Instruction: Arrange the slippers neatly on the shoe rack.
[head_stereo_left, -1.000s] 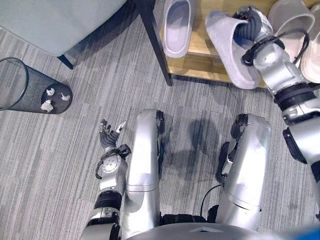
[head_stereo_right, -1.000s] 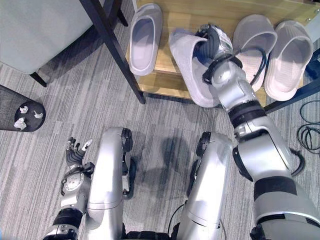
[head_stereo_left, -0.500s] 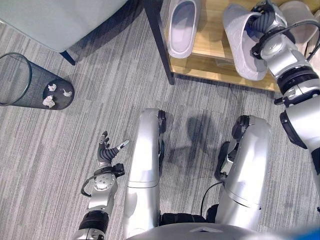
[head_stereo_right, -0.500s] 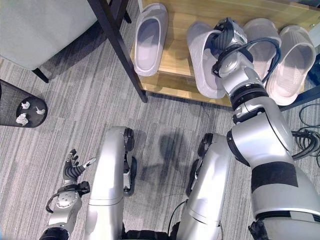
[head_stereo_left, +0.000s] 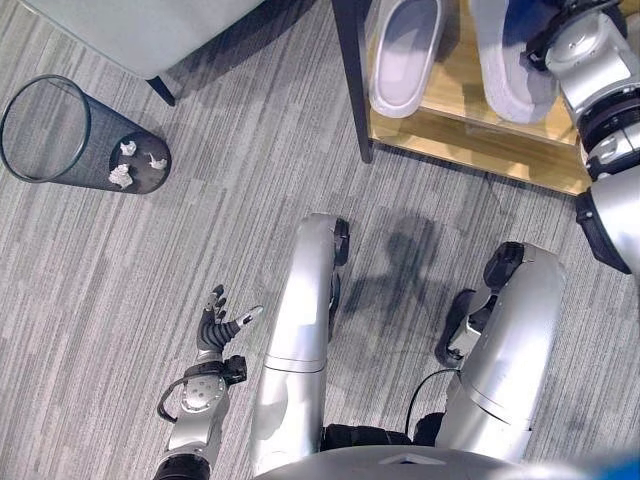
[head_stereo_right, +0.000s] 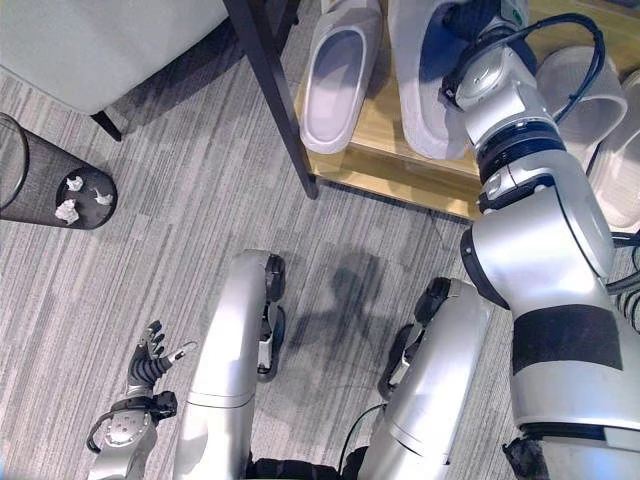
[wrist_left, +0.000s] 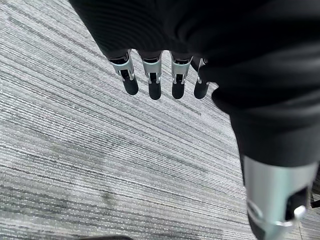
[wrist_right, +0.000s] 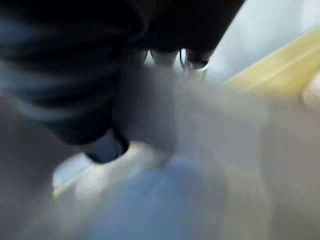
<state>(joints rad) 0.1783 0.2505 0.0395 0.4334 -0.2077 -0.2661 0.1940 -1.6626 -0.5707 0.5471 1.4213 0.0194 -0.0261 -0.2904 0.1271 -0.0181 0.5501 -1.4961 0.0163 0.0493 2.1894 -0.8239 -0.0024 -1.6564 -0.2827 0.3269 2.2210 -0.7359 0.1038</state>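
Observation:
On the wooden shoe rack (head_stereo_right: 400, 176) a pale grey slipper (head_stereo_right: 340, 72) lies flat at the left. Right beside it a second pale slipper (head_stereo_right: 424, 85) rests on the shelf, and my right hand (head_stereo_right: 478, 18) is shut on its strap. In the right wrist view the thumb (wrist_right: 106, 146) sits under the strap (wrist_right: 165, 115) with the fingers over it. Two more slippers (head_stereo_right: 578, 92) lie at the right end of the shelf. My left hand (head_stereo_left: 216, 326) hangs low over the carpet beside my left leg, open, with straight fingers (wrist_left: 152, 82) and nothing in it.
A black rack leg (head_stereo_right: 272, 95) stands at the shelf's left corner. A grey upholstered seat (head_stereo_right: 100, 40) is at the upper left. A black mesh bin (head_stereo_left: 62, 130) holding crumpled paper stands on the grey carpet at the left.
The camera has shifted. My right hand has carried the slipper from hanging over the rack's front edge further onto the shelf, beside the left slipper. The left hand has moved across at the same height.

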